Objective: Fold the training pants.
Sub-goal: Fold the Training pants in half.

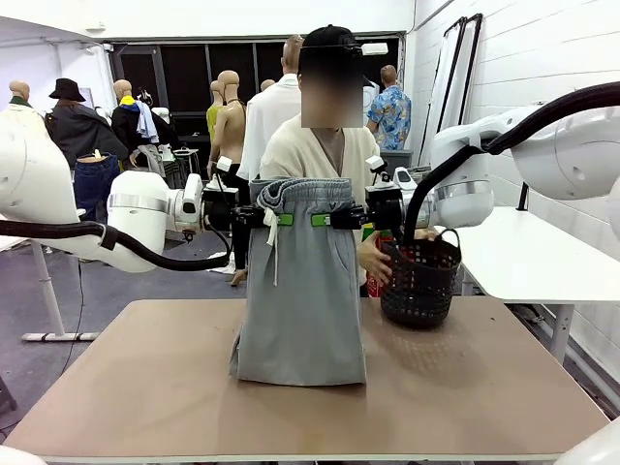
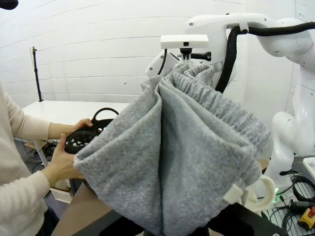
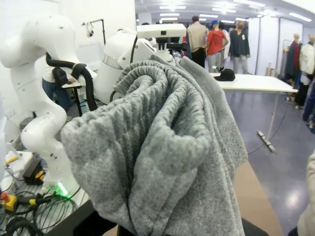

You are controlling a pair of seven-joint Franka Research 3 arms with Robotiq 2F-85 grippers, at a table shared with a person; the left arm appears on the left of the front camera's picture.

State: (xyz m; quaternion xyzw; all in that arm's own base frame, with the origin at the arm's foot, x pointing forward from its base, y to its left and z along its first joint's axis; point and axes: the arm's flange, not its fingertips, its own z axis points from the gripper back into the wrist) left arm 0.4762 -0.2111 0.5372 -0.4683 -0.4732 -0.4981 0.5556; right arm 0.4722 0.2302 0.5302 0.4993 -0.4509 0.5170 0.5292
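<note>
Now training pants point(image 1: 302, 291) hang between left tool point(image 1: 269, 219) and right tool point(image 1: 334, 220).

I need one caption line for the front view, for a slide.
Both pincers hold the training pants upright by the waistband above the table.

The tan surface point(image 1: 145, 387) is carrying one item. The training pants point(image 1: 302, 291) are hanging upright, their lower hem resting on it near the centre. A black perforated basket point(image 1: 420, 281) is held up in a person's hands just right of the pants.
</note>
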